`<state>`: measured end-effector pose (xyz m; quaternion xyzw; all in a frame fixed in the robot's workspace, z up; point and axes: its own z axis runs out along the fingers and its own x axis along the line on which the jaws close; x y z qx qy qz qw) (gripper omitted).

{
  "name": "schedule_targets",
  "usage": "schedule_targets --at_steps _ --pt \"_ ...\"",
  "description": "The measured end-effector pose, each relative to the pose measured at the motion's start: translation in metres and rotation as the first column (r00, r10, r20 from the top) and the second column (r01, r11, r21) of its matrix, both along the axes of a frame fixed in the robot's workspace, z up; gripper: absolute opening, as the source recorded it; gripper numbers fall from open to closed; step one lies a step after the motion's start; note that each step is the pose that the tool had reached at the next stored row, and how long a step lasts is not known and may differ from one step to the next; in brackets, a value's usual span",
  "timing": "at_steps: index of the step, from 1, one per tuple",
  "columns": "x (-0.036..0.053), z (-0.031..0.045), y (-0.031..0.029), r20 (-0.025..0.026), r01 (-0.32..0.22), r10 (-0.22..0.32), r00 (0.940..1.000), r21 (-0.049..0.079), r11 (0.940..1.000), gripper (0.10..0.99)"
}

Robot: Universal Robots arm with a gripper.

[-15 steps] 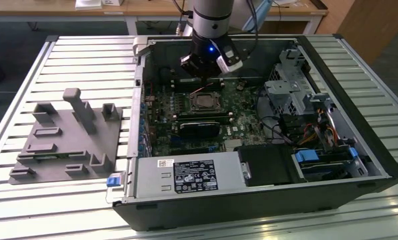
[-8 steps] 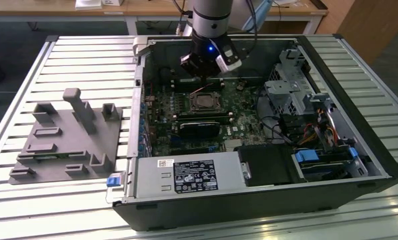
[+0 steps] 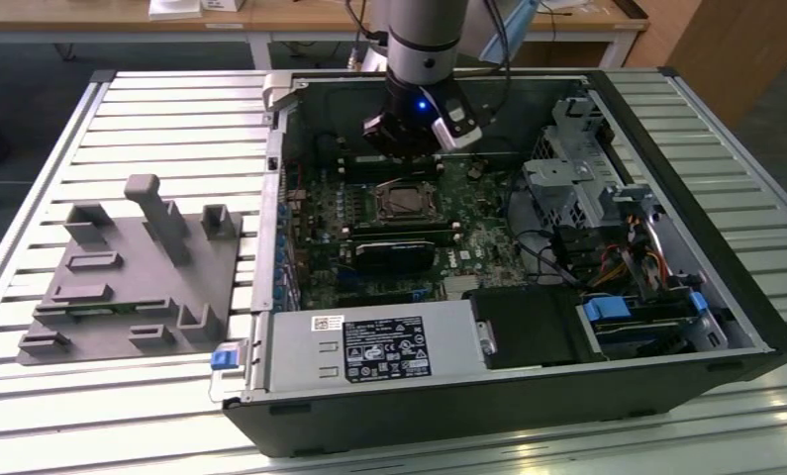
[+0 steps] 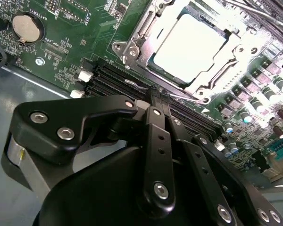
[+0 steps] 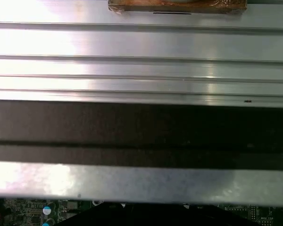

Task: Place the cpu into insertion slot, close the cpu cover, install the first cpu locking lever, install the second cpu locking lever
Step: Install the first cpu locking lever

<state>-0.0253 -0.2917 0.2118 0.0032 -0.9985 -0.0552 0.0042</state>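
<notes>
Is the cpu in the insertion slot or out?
In. The cpu lies flat inside the insertion slot, metal rim around its silver top.

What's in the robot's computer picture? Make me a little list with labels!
place: open computer case on a slatted metal table
cpu: lying in the insertion slot
cpu cover: flat around the cpu
gripper: shut, holding nothing, over the memory slots beside the socket
also there: grey fixture, power-supply box
</notes>
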Motion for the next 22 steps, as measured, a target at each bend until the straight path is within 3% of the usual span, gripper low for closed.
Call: schedule_targets --at_steps 22 --pt "0.0049 -0.0079 0.0 0.0 0.0 0.0 1.0 0.0 1.0 0.106"
